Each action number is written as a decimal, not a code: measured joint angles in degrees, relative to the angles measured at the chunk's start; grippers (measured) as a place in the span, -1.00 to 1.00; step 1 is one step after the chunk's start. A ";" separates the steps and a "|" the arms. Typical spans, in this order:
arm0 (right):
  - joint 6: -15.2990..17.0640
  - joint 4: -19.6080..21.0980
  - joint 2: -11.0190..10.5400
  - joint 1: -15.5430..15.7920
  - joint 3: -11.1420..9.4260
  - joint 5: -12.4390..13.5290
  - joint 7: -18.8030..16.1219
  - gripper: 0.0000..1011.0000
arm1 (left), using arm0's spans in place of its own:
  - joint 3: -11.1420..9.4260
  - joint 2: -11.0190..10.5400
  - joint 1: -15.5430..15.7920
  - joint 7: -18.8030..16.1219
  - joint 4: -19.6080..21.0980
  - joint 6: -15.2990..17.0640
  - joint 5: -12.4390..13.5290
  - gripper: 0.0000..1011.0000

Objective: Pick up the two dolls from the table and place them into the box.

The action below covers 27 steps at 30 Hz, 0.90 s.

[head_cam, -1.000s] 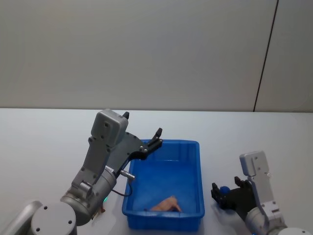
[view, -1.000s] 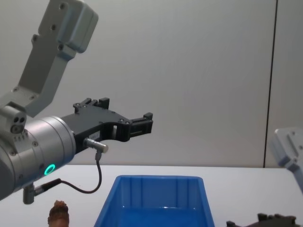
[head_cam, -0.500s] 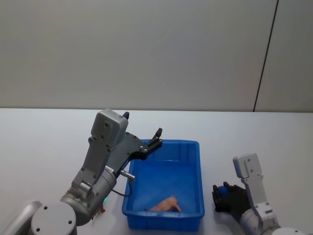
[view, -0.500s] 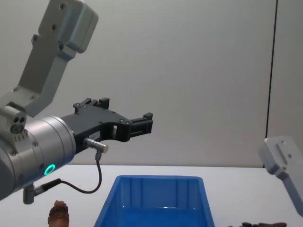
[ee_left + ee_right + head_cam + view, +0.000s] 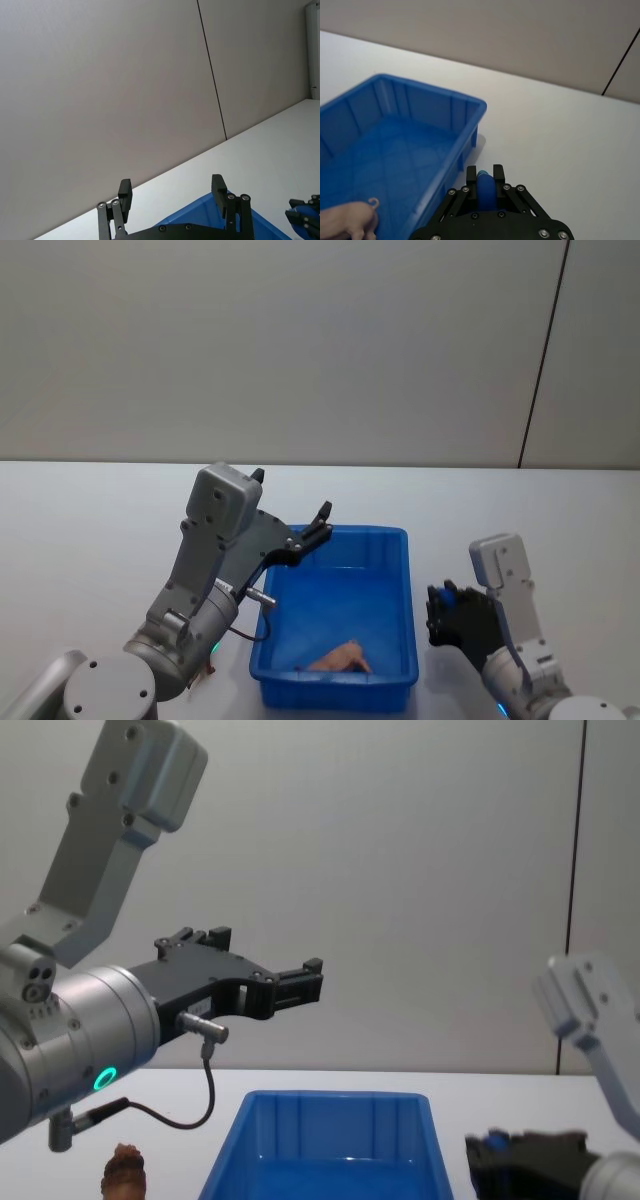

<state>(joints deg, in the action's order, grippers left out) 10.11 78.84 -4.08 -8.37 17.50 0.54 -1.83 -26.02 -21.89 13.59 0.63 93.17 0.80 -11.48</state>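
Currently your left arm is reaching up and forward from the lower left with its elbow bent. It is holding the left gripper [image 5: 171, 186] in the air above the far left corner of the box [image 5: 345, 532]. Its jaws are spread wide and are gripping nothing.

Below that arm, the reddish-brown doll [image 5: 126, 1168] is standing on the table [image 5: 100, 530], near the left side of the box. Inside the box, the pale pink doll [image 5: 340, 658] is lying on the floor close to the near wall.

Your right arm is coming in from the lower right, with its grey wrist block tilted upward. The right gripper [image 5: 485, 172] is hovering over the table just beside the box's right wall. Its fingers are clamped on a small blue object [image 5: 484, 190].

Compared with half a second ago, the right gripper is sitting higher and closer to the box. In the chest view it is now showing clearly at the lower right. The left arm, both dolls and the box are staying where they were.
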 joint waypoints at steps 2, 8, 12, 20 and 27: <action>-0.75 1.11 0.05 0.10 0.15 -0.47 0.05 -0.63 | 0.00 0.00 0.00 0.00 0.00 0.00 0.00 0.98; -2.57 3.86 0.33 0.11 0.58 -1.51 -0.54 -0.69 | 0.00 0.00 0.00 0.00 0.00 0.00 0.00 0.98; -3.31 4.82 0.70 -0.24 0.92 -1.88 -1.80 -0.73 | 0.00 0.00 0.00 0.00 0.00 0.00 0.00 0.98; -3.42 4.48 1.86 -1.64 1.71 -2.46 -4.48 -0.66 | 0.00 0.00 0.00 0.00 0.00 0.00 0.00 0.98; -3.44 0.96 3.19 -3.38 2.41 -3.21 -6.00 -0.20 | 0.00 0.00 0.00 0.00 0.00 0.00 0.00 0.98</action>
<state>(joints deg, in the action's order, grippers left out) 6.67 79.79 -0.89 -11.75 19.91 -2.68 -7.83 -26.02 -21.90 13.59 0.63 93.18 0.80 -11.48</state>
